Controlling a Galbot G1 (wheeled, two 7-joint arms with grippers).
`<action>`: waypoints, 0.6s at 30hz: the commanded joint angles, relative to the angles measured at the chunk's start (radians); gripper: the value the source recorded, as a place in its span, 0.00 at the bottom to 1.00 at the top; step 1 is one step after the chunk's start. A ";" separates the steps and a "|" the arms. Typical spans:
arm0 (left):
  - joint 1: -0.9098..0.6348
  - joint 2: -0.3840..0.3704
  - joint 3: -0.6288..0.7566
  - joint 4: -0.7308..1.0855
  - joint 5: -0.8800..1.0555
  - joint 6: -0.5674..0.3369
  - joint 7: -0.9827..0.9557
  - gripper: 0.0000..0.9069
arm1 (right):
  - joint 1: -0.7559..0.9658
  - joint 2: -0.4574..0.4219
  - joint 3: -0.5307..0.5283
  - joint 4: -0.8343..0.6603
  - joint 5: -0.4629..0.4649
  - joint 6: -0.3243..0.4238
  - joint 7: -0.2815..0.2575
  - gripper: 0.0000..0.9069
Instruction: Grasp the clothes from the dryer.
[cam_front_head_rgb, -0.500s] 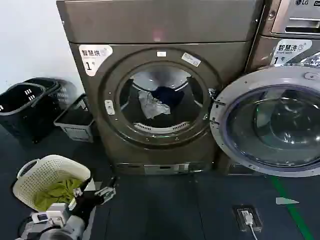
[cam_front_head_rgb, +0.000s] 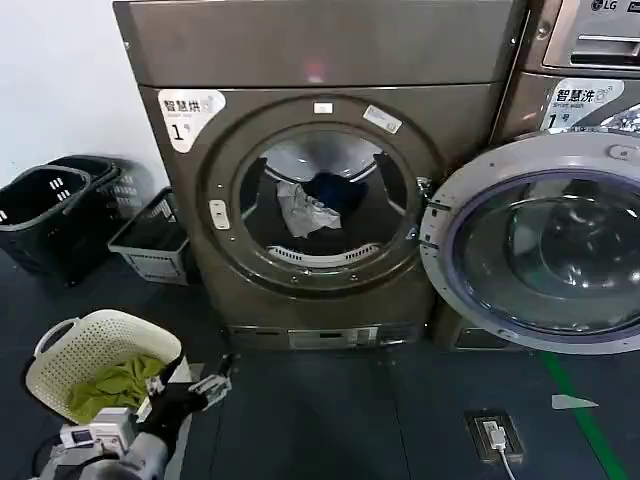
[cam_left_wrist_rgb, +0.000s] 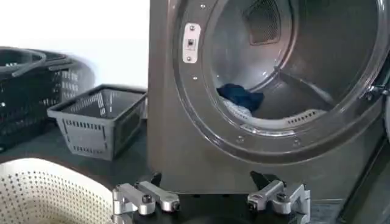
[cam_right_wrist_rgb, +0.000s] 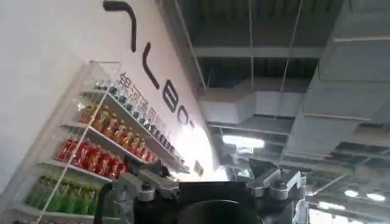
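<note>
Reaching from this low start is where trouble could begin: the left gripper (cam_front_head_rgb: 215, 383) hangs near the floor in front of the dryer (cam_front_head_rgb: 320, 60), just beside the white basket (cam_front_head_rgb: 60, 372), its fingers spread and holding nothing. The clothes lie well above and beyond it, inside the drum — the pale grey-white garment (cam_front_head_rgb: 304, 212) draped toward the front of the round port, the dark navy garment (cam_front_head_rgb: 338, 190) touching it just behind.

The first risk, as I judge it, is the port rim (cam_front_head_rgb: 222, 215). The arm has to climb and then pass through the opening, and a path that rises too late would catch the fingers on the lower lip or the metal ring. The open door (cam_front_head_rgb: 540, 245) swings out on the robot's right, so a wide approach from that side could clip it as well.

The second risk is a partial grab. The two garments overlap (how far they are tangled is hard to say from here), so closing on the pale one alone may drag the navy one out halfway and drop it on the floor, or leave it behind. Soft rumpled cloth also slips from a shallow pinch — a deeper bite into a fold would hold better.

The right gripper (cam_right_wrist_rgb: 207, 182) is parked pointing up toward the ceiling, fingers spread, well away from the work.
</note>
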 joint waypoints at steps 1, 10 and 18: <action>0.002 -0.001 0.003 0.001 0.011 0.002 0.004 1.00 | 0.000 0.000 -0.001 0.003 0.009 0.012 -0.004 1.00; 0.001 -0.003 0.009 0.003 0.016 0.001 0.006 1.00 | 0.002 0.003 -0.004 0.004 0.015 0.017 -0.005 1.00; 0.000 -0.005 0.010 0.004 0.019 0.001 0.008 1.00 | 0.005 0.004 -0.005 0.003 0.017 0.020 -0.007 1.00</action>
